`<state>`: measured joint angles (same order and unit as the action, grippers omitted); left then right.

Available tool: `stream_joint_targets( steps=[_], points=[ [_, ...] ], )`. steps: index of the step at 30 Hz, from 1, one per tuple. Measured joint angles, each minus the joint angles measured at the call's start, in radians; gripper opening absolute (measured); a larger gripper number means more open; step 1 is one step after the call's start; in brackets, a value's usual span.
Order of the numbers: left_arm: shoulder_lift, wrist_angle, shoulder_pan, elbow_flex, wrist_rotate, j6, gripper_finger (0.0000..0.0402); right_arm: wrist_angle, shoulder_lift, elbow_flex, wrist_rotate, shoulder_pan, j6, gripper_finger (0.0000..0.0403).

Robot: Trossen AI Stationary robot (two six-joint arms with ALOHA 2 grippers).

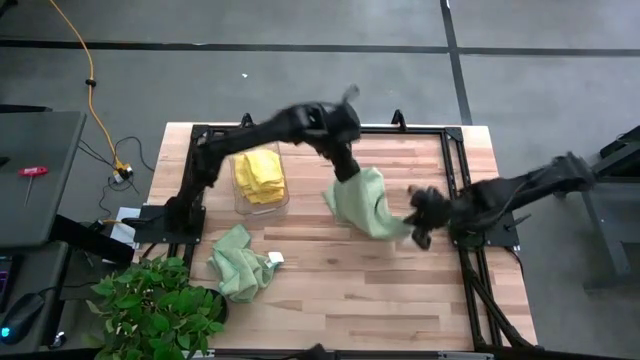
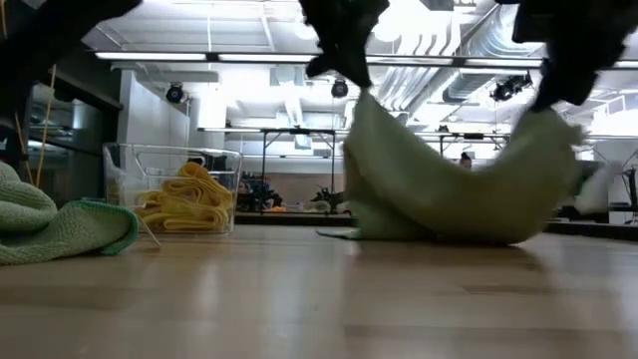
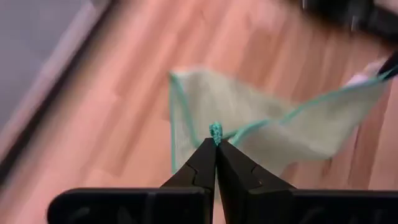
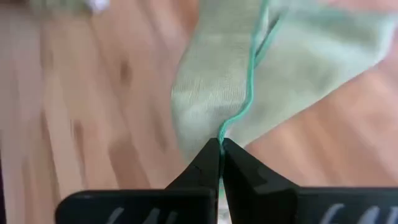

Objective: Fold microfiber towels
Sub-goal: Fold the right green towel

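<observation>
Holding pale sage-green microfiber towel aloft right of the clear plastic bin: left gripper and right gripper each clenched on an edge. Suggest keeping tension even, lowering flat.

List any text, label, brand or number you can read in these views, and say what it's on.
No readable text in any view.
White tag on the crumpled green towel near the plant: too small to read.
Held green towel, yellow towels in the clear bin, wooden table: no print visible.
</observation>
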<state>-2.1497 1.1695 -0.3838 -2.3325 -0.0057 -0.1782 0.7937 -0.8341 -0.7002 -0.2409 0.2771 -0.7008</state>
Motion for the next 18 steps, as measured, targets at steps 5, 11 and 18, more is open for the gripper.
stream_joint_targets(
  steps=[5,11,18],
  points=[
    [0.095,-0.019,-0.065,0.000,-0.067,0.023,0.0000,0.001,0.135,-0.019,0.016,-0.236,0.051,0.0000],
    [0.169,-0.051,-0.129,0.000,-0.161,0.049,0.0000,-0.005,0.136,-0.121,0.071,-0.516,0.179,0.0000],
    [0.203,-0.098,-0.187,0.000,-0.259,0.059,0.0000,-0.005,-0.004,-0.300,0.151,-0.806,0.393,0.0000]
  ],
)
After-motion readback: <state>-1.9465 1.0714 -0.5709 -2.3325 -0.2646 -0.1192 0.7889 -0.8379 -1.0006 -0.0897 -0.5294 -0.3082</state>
